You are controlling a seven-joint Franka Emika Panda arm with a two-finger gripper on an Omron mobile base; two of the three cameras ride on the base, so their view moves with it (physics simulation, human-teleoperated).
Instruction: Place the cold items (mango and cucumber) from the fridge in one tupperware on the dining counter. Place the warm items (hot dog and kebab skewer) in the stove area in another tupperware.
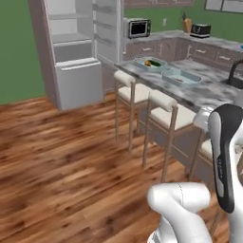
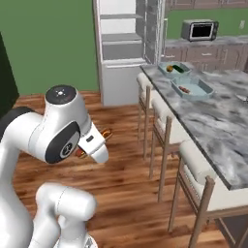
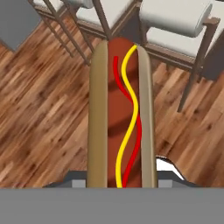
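Observation:
In the hand view the hot dog (image 3: 120,118), tan bun with red and yellow sauce lines, runs lengthwise between my gripper's (image 3: 121,182) fingers, which are shut on it above the wood floor. One end of the hot dog (image 2: 105,132) pokes out past my arm. On the dining counter (image 2: 218,126) stand two tupperwares. The far tupperware (image 2: 173,69) (image 1: 149,62) holds the mango (image 2: 169,69) and the cucumber (image 2: 178,69). The near tupperware (image 2: 193,88) (image 1: 182,76) holds a small reddish piece (image 2: 185,89), seemingly the kebab skewer. The fridge (image 1: 76,52) stands open. The stove area is out of view.
Pale cushioned stools (image 1: 163,116) (image 2: 203,181) line the counter's near side, close to my arm. A microwave (image 2: 199,30) and a toaster (image 1: 200,30) sit on the back worktop. Open wood floor (image 1: 61,152) stretches left toward the fridge.

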